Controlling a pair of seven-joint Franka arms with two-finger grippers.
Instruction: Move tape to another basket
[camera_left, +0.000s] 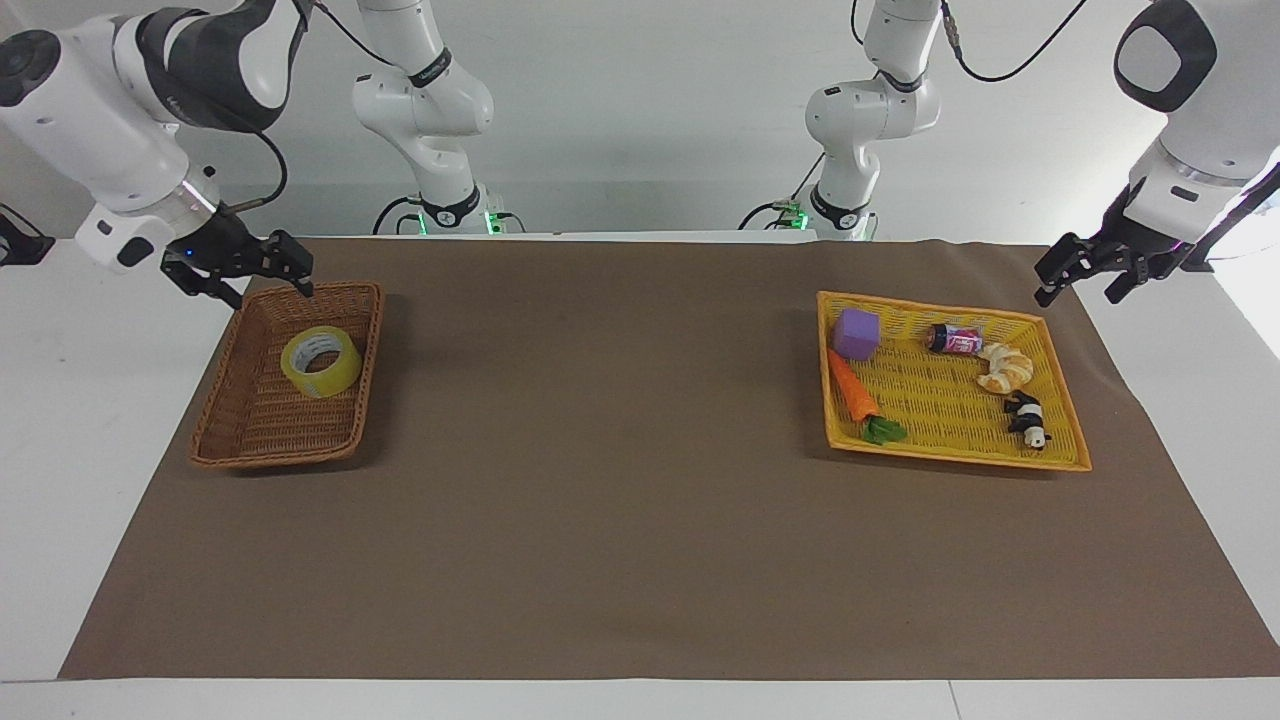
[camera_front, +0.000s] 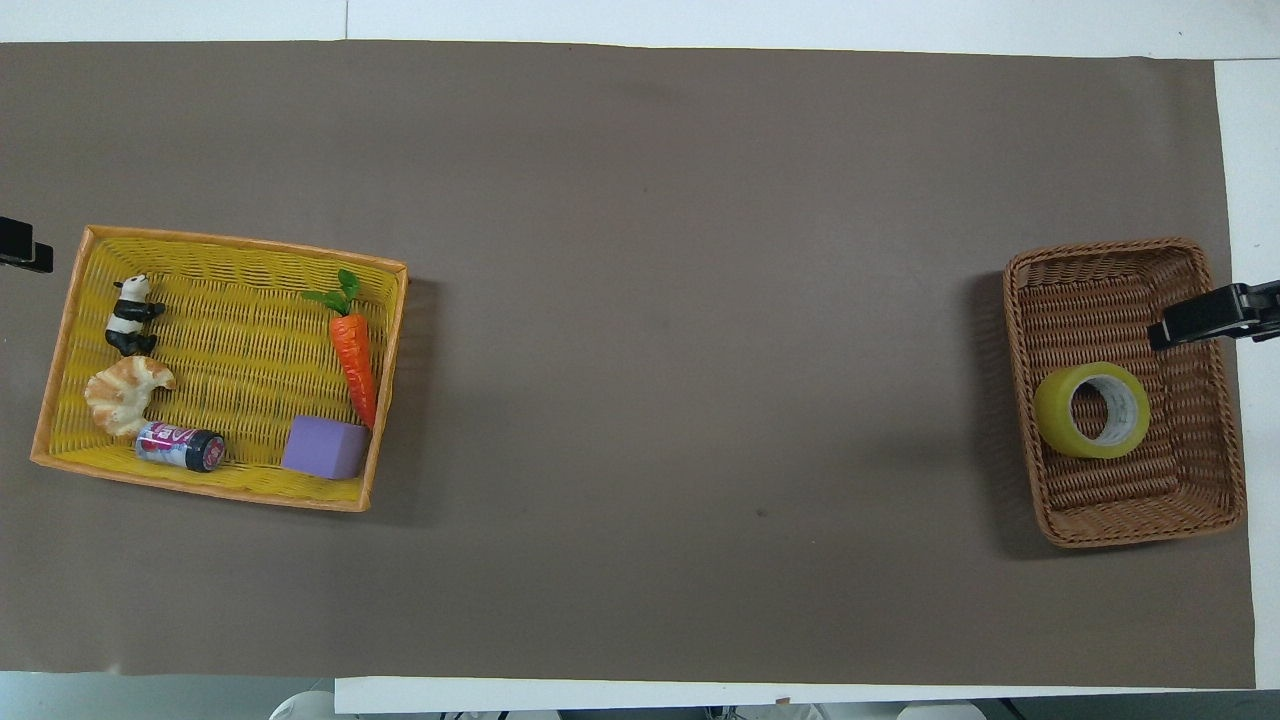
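Observation:
The yellow tape (camera_left: 321, 363) lies tilted inside the brown wicker basket (camera_left: 232, 448) at the right arm's end of the table. It also shows in the overhead view (camera_front: 1092, 410), in the basket (camera_front: 1140, 535). My right gripper (camera_left: 265, 288) is open and empty, raised in the air over the basket's rim, clear of the tape; in the overhead view it (camera_front: 1200, 316) shows over the basket's outer side. My left gripper (camera_left: 1080, 292) is open and empty in the air beside the yellow tray (camera_left: 950, 456); only its tip (camera_front: 25, 245) shows in the overhead view.
The yellow tray (camera_front: 200, 490) holds a purple cube (camera_left: 857, 333), a carrot (camera_left: 855, 393), a small can (camera_left: 955, 339), a croissant (camera_left: 1004, 368) and a panda figure (camera_left: 1028, 418). A brown mat (camera_left: 620, 450) covers the table between the two containers.

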